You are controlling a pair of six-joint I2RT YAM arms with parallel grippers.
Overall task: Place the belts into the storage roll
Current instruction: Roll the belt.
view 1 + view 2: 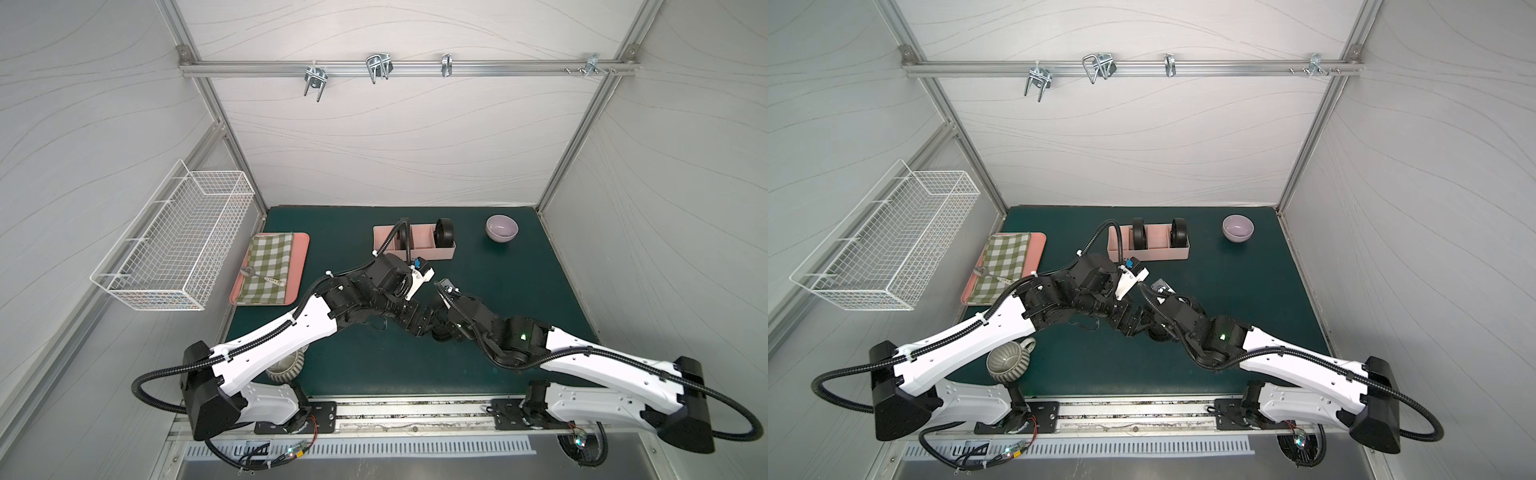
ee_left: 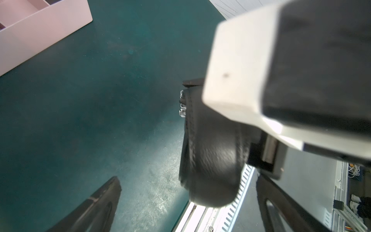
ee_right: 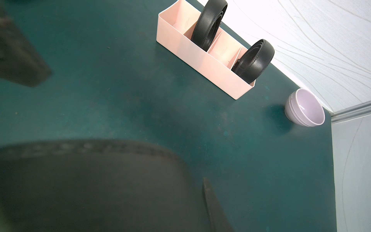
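Black coiled belt (image 2: 212,160) over the mat's middle, clenched in R gripper (image 2: 226,124); L gripper (image 2: 188,178) spread wide around it, not gripping.

L fingers (image 2: 96,204) flank the coil w/ a gap each side, so this reads as a hand-over or re-grip. If you take it w/ L, centre the coil btwn the pads, close across its flat faces, and free R only once L is firm, else the coil may spring loose. Further out, the storage roll (image 3: 200,58) sits at the back of the green mat (image 3: 140,100), well apart from both arms. A 2nd belt (image 3: 208,24) and a 3rd belt (image 3: 255,60) stand on edge in it, w/ a free slot (image 3: 222,50) btwn them. Lower yours upright, parallel to the dividers. Lilac bowl (image 3: 305,108) sits near the roll's end: keep clear.
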